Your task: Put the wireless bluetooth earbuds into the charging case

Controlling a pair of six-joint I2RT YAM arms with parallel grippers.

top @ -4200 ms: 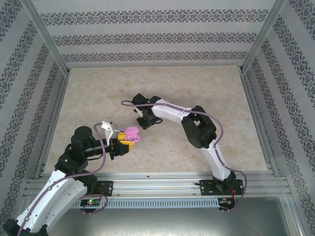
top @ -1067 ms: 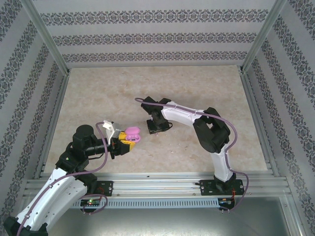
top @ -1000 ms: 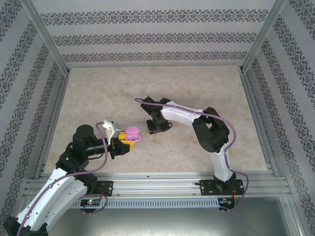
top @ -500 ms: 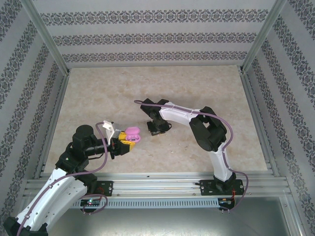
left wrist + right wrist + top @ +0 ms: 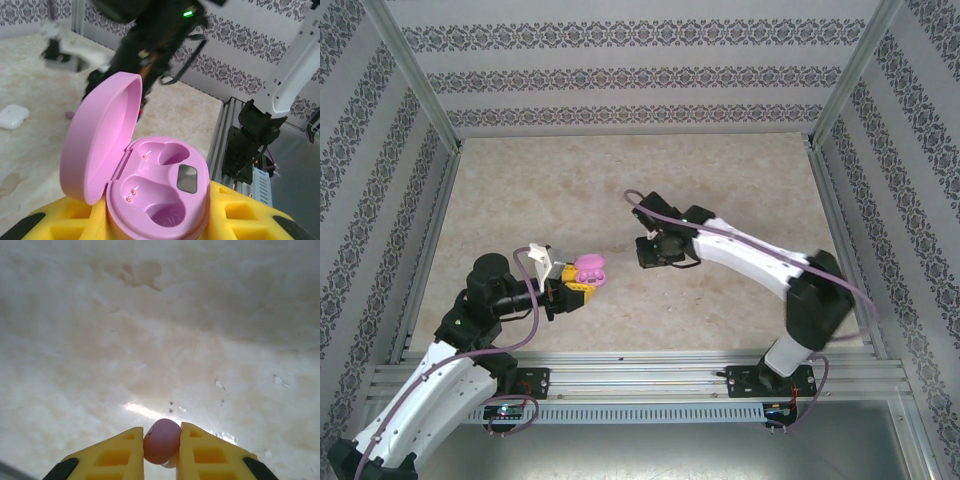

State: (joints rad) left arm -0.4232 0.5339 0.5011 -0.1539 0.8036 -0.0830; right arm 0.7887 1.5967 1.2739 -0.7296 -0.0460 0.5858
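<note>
My left gripper point(image 5: 160, 222) is shut on the pink charging case point(image 5: 165, 200), gripping its base between yellow fingers point(image 5: 245, 217). The lid stands open and both sockets are bare. From above, the case point(image 5: 588, 270) sits at the left gripper point(image 5: 578, 285), low and left of centre. My right gripper point(image 5: 161, 446) is shut on one small mauve-pink earbud point(image 5: 161, 440) well above the table, with a whitish bit showing beneath it. Seen from above, the right gripper point(image 5: 645, 252) hangs right of the case, apart from it.
A white pebble-shaped case point(image 5: 11, 116) lies on the marble table point(image 5: 740, 180), left of the pink lid. A small mauve blob point(image 5: 69, 114) lies near it, too blurred to identify. Aluminium rails point(image 5: 640, 375) run along the near edge, and patterned walls enclose the table.
The right gripper's jaws have closed on the earbud. The right arm's elbow has swung out to the right and its gripper has shifted slightly right. The left arm has not moved.
</note>
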